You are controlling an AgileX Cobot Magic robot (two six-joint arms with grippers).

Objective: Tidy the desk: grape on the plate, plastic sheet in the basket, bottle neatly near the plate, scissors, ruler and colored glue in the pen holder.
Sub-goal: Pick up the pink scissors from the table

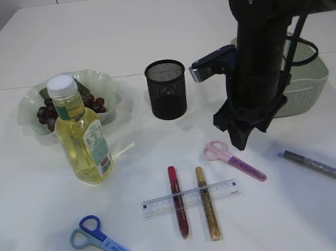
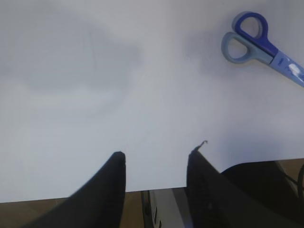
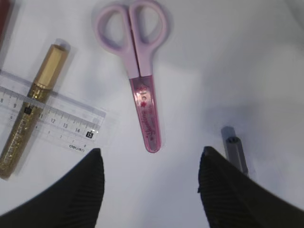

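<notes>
My right gripper hangs open and empty just above the blade tip of the pink scissors; in the exterior view it hovers by their handles. Beside them lie a gold glue across the clear ruler, a red glue and a grey glue. My left gripper is open over bare table, with the blue scissors far off to its upper right. Grapes rest on the green plate, behind the oil bottle. The plastic sheet is out of view.
The black mesh pen holder stands upright at mid-table. A pale green basket sits at the right, partly hidden by my right arm. The table's near edge shows under my left gripper.
</notes>
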